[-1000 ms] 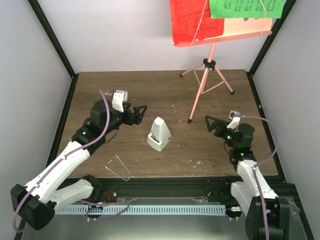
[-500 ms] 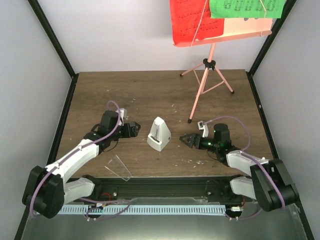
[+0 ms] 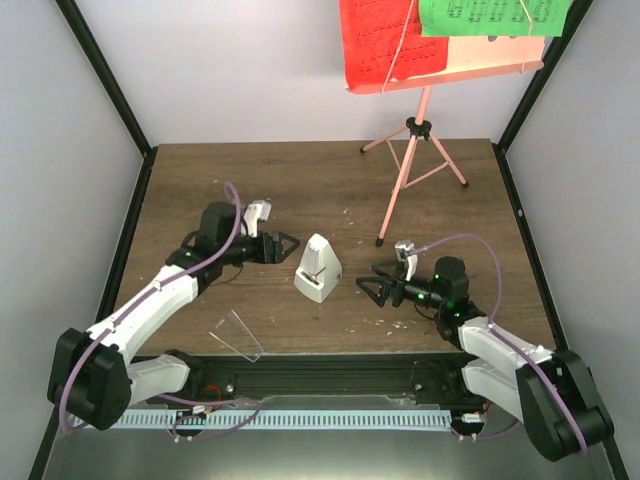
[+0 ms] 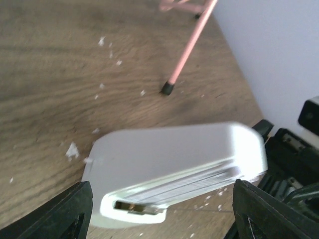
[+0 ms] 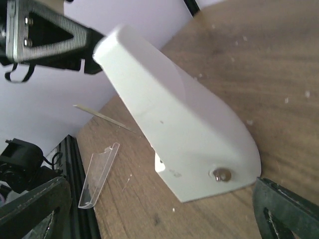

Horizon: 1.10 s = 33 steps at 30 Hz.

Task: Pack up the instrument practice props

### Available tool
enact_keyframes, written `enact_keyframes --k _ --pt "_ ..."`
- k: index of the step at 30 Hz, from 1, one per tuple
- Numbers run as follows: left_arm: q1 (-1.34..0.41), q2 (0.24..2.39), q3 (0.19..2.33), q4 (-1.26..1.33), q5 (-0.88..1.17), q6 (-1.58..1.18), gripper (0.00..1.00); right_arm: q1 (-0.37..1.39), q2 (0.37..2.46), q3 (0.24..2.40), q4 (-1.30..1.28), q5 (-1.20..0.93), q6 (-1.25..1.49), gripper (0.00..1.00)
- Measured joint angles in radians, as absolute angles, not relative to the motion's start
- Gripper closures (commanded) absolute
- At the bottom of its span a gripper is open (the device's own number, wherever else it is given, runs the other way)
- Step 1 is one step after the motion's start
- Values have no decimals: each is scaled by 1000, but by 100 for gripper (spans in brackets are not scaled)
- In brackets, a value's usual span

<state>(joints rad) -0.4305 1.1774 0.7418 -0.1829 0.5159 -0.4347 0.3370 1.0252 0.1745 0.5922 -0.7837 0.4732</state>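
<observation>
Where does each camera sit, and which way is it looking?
Top external: above and behind the arms, looking down on the table; both arms show, left gripper and right gripper flanking the metronome.
Left wrist: low, facing right at the metronome; its own fingers at the bottom corners.
Right wrist: low, facing left; own fingers at the corners, left gripper beyond.
Shared: all three see the metronome.

No legible txt, marks on sheet-music pages (image 3: 390,45) unreadable
</observation>
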Motion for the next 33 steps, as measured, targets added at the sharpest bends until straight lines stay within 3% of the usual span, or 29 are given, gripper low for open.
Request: enact_keyframes --k 5,10,23,33 --pt "-430 1147 889 -278 500 -394 14 338 961 178 671 -783 393 0" --pt "-430 1044 920 -290 412 -337 4 358 1027 239 796 -782 354 0" --pt "-379 1138 1030 -324 302 -182 2 537 1292 500 892 -736 162 0" --pt "-379 1110 987 -328 236 -141 2 624 1507 596 885 -632 -8 0"
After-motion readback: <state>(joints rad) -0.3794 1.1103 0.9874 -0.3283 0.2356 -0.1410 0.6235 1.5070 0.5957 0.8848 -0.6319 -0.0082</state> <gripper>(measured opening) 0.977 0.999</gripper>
